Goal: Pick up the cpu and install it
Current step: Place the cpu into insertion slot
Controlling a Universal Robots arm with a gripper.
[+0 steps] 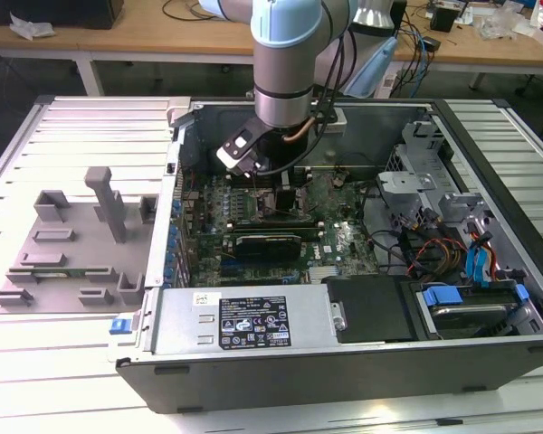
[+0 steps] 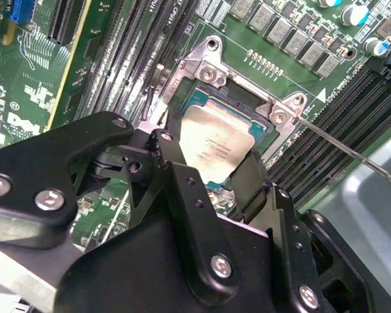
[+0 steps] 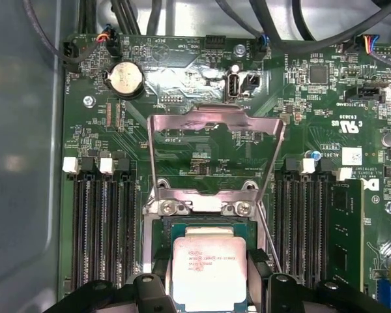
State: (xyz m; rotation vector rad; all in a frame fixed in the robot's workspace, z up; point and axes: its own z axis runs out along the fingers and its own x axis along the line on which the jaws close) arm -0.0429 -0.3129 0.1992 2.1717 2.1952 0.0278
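The cpu (image 3: 210,270) is a flat square chip with a silvery top plate (image 2: 215,147). It lies level in the frame of the motherboard socket (image 2: 205,72), between the two black fingers (image 2: 166,147) of my gripper (image 2: 210,155). In both wrist views the fingers sit against two opposite edges of the chip, so the gripper (image 3: 210,287) is shut on it. The socket's metal load plate (image 3: 215,127) is swung open beyond the chip. In the exterior view the gripper (image 1: 273,185) reaches down into the open computer case (image 1: 344,362) over the motherboard (image 1: 335,240).
Memory slots (image 3: 101,222) flank the socket, and one holds a memory stick (image 3: 345,235). The thin socket lever (image 2: 352,153) stands out beside the socket. A grey fixture (image 1: 72,244) lies at the exterior view's left. The power supply (image 1: 244,316) and a drive bay (image 1: 466,307) line the case's near side.
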